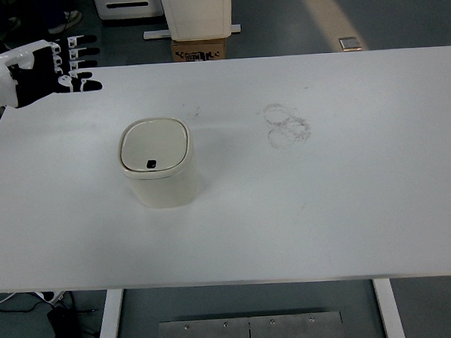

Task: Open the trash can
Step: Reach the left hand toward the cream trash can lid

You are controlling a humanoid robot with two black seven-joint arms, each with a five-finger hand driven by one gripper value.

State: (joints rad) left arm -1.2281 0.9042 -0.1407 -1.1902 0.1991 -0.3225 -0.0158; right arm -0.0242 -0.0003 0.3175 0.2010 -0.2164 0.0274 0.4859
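Lid shut, my left hand far off at the worktop's corner.

Nearest me, the small cream trash can (159,172) stands upright on the white worktop (327,224), left of centre, its rounded lid (154,145) closed with a dark button (151,164) at the near edge. I judge it light, smooth plastic, likely to slide if shoved, so I'd press straight down on that button. Farther back, faint scuff rings (287,125) mark the surface. At the far left corner my left hand (57,68) hovers, fingers spread, holding nothing.
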